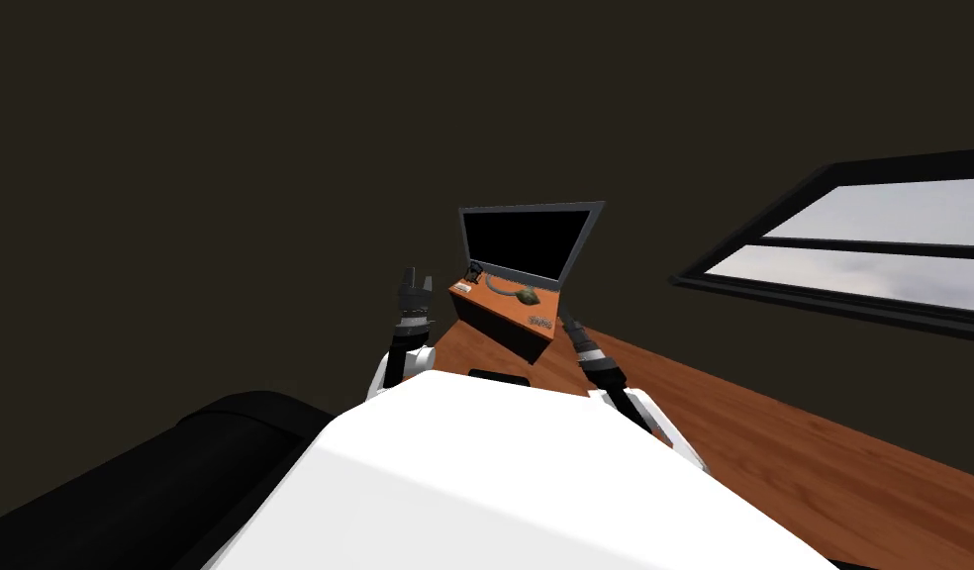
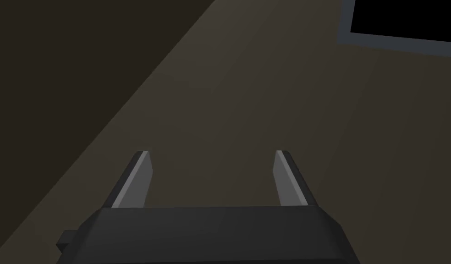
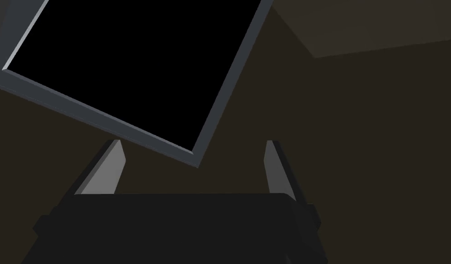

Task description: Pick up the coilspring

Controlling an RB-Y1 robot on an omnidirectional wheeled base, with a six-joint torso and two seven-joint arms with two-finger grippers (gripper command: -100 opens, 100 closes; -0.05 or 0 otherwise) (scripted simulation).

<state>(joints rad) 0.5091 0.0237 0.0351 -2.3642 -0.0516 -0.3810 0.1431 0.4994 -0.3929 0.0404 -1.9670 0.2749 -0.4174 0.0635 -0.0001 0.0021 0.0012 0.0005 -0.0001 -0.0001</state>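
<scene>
The coilspring (image 1: 540, 323) is a small grey coil lying at the near right corner of an orange-brown cabinet top (image 1: 505, 303). My right gripper (image 1: 565, 316) hovers right of that corner, still well short of the coil. In its wrist view the right gripper (image 3: 193, 142) stands open and points past the cabinet at a grey-framed black panel (image 3: 128, 59). My left gripper (image 1: 414, 279) is raised to the left of the cabinet. Seen from its own wrist, the left gripper (image 2: 213, 153) is open with nothing between its fingers.
On the cabinet top also lie a greenish lump (image 1: 526, 294), a curved grey piece (image 1: 495, 286) and a small dark object (image 1: 472, 270). The framed panel (image 1: 525, 242) stands right behind it. A black couch (image 1: 129, 475) is at my left, wooden floor (image 1: 792, 435) at my right.
</scene>
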